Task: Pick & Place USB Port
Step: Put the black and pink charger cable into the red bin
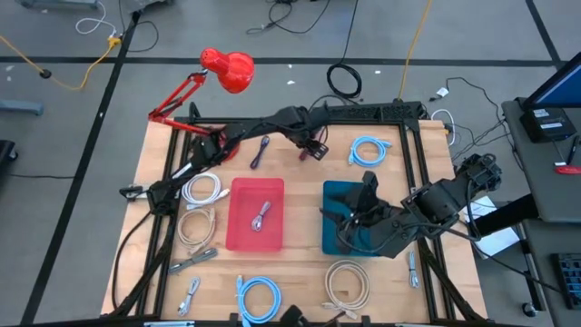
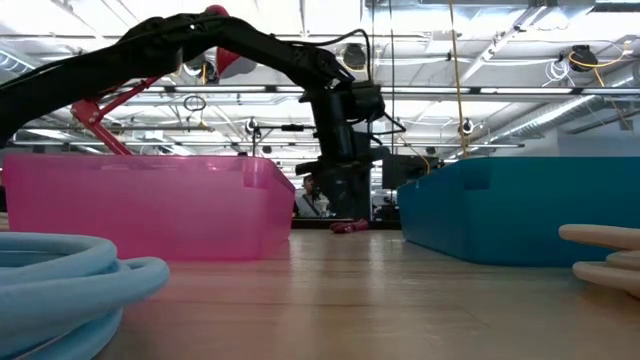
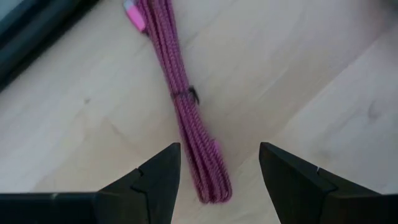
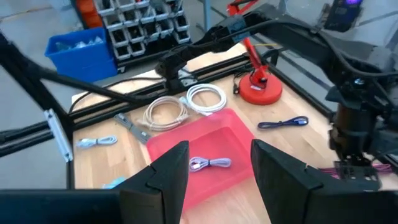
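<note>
The left hand point(image 1: 315, 150) hangs over the desk point(image 1: 300, 272), just past the far edge of the pink bin point(image 1: 257, 214). Its two fingers point(image 3: 158, 180) are spread wide and hold nothing. A pink cable point(image 3: 186, 106) lies flat on the wood right under this hand, folded into a long bundle, with one end of the bundle in the gap between the fingers. In the low view the hand point(image 2: 345, 200) points down and the cable point(image 2: 348, 227) is a small pink lump at its foot, between the pink bin point(image 2: 150, 205) and the blue bin point(image 2: 520, 210).

The right hand point(image 1: 359, 216) sits over the blue bin point(image 1: 338, 195), next to the pink bin. Its fingers point(image 4: 165, 171) are apart too, with nothing in them.

Inside the pink bin lies a small silver cable point(image 1: 262, 214). A purple cable point(image 1: 260, 152) lies on the desk just past the pink bin's far edge, beside the left hand. A red lamp point(image 1: 229, 71) stands past that, at the far edge of the desk. White cables point(image 1: 201, 190) lie coiled on the left of the pink bin. A blue cable point(image 1: 259, 295) is coiled on the near side of it.
</note>
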Controlling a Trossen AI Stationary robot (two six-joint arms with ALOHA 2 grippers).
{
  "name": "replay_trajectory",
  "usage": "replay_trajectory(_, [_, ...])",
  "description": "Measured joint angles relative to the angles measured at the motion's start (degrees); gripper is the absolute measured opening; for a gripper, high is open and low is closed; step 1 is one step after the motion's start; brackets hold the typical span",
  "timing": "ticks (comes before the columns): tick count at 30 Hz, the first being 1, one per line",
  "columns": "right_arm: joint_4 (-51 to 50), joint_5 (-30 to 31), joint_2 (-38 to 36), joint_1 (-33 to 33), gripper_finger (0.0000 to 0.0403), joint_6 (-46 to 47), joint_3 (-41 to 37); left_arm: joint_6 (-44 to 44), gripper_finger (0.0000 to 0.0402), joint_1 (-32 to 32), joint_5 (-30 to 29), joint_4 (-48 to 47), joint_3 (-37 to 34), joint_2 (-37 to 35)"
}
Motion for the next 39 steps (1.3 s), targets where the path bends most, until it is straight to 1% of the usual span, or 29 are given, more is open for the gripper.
replay_trajectory(10, [-1.1,0.0,0.0,1.3,0.0164,-0.6,0.0,-2.0,0.0223,-0.8,-2.4,-0.8,0.0,0.3])
replay_trajectory(17, [-1.1,0.1,0.0,1.5,0.0164,-1.7,0.0,-1.0,0.0223,-2.8,-5.5,-3.5,0.0,0.7])
replay_trajectory(22, [-0.8,0.0,0.0,2.1,0.0164,-2.5,0.0,-2.4,0.0223,-3.7,-5.7,-3.8,0.0,1.1])
replay_trajectory(25, [-0.7,0.1,0.0,2.7,0.0164,-2.6,0.0,-3.0,0.0223,-4.0,-5.0,-3.8,0.0,1.1])
replay_trajectory(32, [-0.8,0.1,-0.6,3.4,0.0164,-3.0,0.0,-8.7,0.0223,-3.1,1.7,-3.8,0.0,1.1])
replay_trajectory(36, [-0.7,0.3,-1.6,3.4,0.0164,-3.9,0.0,-8.8,0.0223,-2.2,3.3,-3.9,0.0,1.1])
replay_trajectory(39, [-0.7,0.4,-1.8,3.4,0.0164,-4.4,0.0,-6.6,0.0223,-2.4,3.2,-4.2,0.0,1.1])
